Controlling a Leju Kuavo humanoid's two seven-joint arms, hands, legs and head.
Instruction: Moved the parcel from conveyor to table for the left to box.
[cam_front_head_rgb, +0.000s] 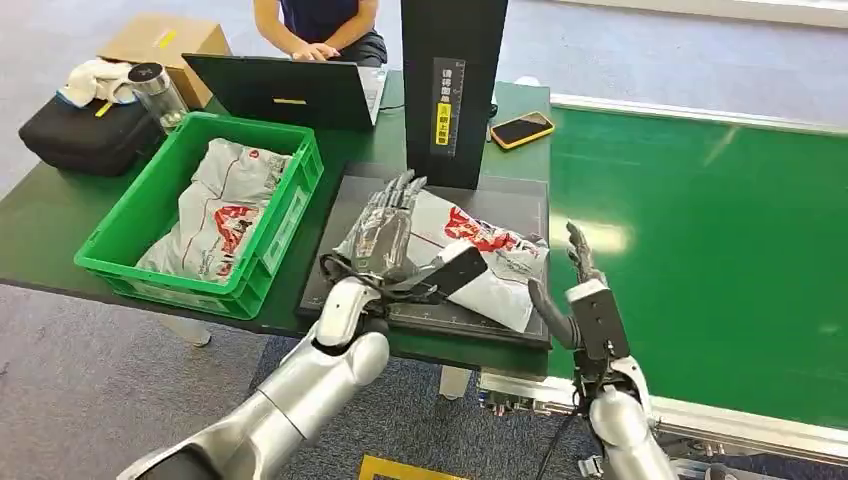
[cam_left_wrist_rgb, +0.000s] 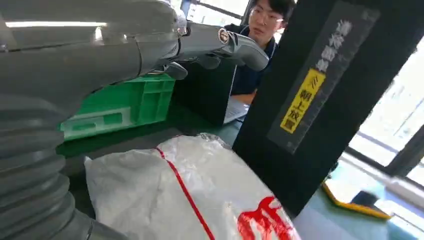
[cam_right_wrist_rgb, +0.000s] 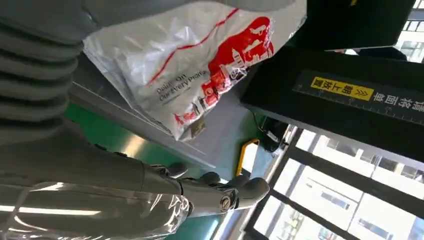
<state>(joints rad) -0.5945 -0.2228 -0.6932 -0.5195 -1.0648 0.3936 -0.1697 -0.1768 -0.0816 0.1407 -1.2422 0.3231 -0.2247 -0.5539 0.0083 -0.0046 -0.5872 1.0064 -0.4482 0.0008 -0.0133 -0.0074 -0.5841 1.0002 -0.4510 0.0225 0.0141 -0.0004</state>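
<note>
Head view, conveyor (cam_front_head_rgb: 700, 250): big green belt on the robot's right, nothing of the task's on the stretch I can see, so the carry-over looks done.
Counter (cam_front_head_rgb: 50, 230): dark green top carrying everything else; a person sits at a laptop (cam_front_head_rgb: 290, 90) at the far edge.
Green crate (cam_front_head_rgb: 130, 250): on the counter's left part, with another printed bag lying inside. I'd guess this is the box the left side fills.
Black platform (cam_front_head_rgb: 440, 325): flat dark slab between crate and belt, with a tall black post at its back.
Parcel (cam_front_head_rgb: 480, 260): white bag with red print, lying flat on the platform, front corner near the platform's edge.
Left hand (cam_front_head_rgb: 385, 225): fingers stretched out flat over the parcel's left part, holding nothing; can't tell whether it's actually touching.
Right hand (cam_front_head_rgb: 575, 285): fingers apart and empty, just beside the parcel's right edge, over the gap by the belt.
Tip for the step: I'd get the right hand clear first, then have the left curl in around the bag's bulk, since loose plastic slips.
</note>
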